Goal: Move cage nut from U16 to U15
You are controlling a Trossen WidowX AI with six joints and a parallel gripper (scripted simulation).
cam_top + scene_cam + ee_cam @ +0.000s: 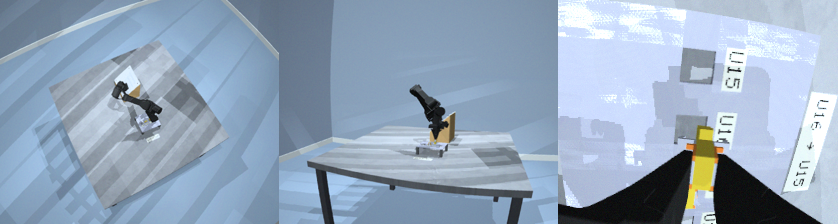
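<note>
Yellow, the cage nut (149, 119) (435, 142) (704, 170) sits between the nearly shut fingers of the claw (153, 116) (435, 140) (703, 161), apparently above the rail plate (144, 127) (440, 146) (618, 75) near U16 (690, 126); its long axis points roughly towards empty U15 (698, 66), farther up the wrist view.

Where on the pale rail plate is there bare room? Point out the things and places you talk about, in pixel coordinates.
Bare: the pale lilac rail plate (623, 75) left of the square U15 hole (689, 60) in the wrist view. Crowded: around U16, under the black gripper (435, 141) (703, 161) gripping a yellow piece (703, 172).

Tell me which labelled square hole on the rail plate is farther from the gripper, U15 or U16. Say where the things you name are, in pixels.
U15 (698, 66); U16 (687, 126) lies right by the gripper's (154, 119) (435, 141) (704, 150) fingertips.
</note>
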